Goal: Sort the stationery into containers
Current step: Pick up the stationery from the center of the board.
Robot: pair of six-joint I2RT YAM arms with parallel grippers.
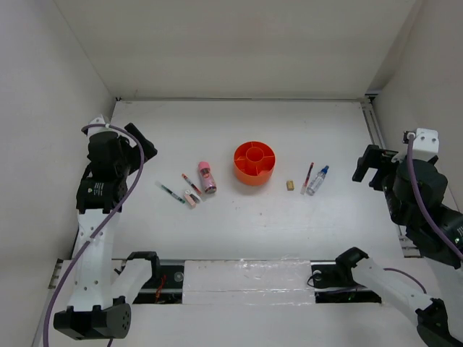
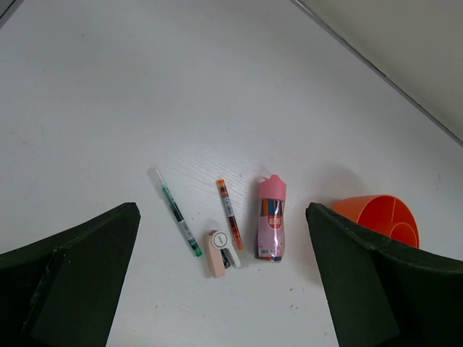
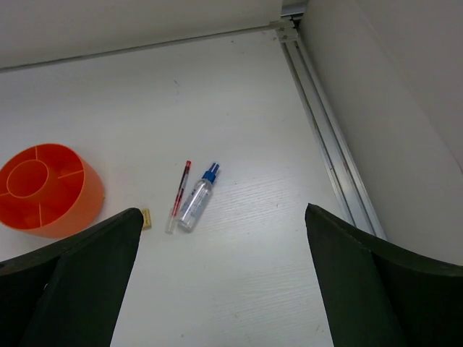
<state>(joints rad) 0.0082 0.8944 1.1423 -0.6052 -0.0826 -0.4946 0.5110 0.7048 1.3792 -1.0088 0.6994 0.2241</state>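
Midway across the surface [image 1: 239, 231], seen from overhead, sits the orange organiser [image 1: 254, 163]. I read that spot as deliberate, since either arm can reach it and stationery lies flat on both sides. Toward its 8 o'clock lie the pink-capped bottle [image 1: 207, 177] on its side, then the red-and-black pen [image 1: 192, 183], the pinkish eraser piece [image 1: 191, 198] and the green pen [image 1: 172, 192]. They are close together, and the eraser's end may be touching the red-and-black pen; I cannot tell. At 4 o'clock is the tan block [image 1: 290, 186], and out past it at 3 o'clock the red pen [image 1: 309, 176] lies just beside the clear blue-capped bottle [image 1: 317, 180], roughly parallel. The compartments I can see hold nothing, so I judge the sorting not yet begun. My left claw [image 1: 142, 147] hangs over the 9 o'clock side with its fingers spread wide, gripping nothing. The right claw [image 1: 367, 168], out at 3 o'clock, is likewise released and empty. Both groups lie well apart from the walls, and the metal rail [image 3: 325, 130] along the right edge is well away from the clear bottle, so approach room looks generous. The tight spots, I think, are the pen-and-bottle pair and the left group, where a descending finger could nudge a neighbour.
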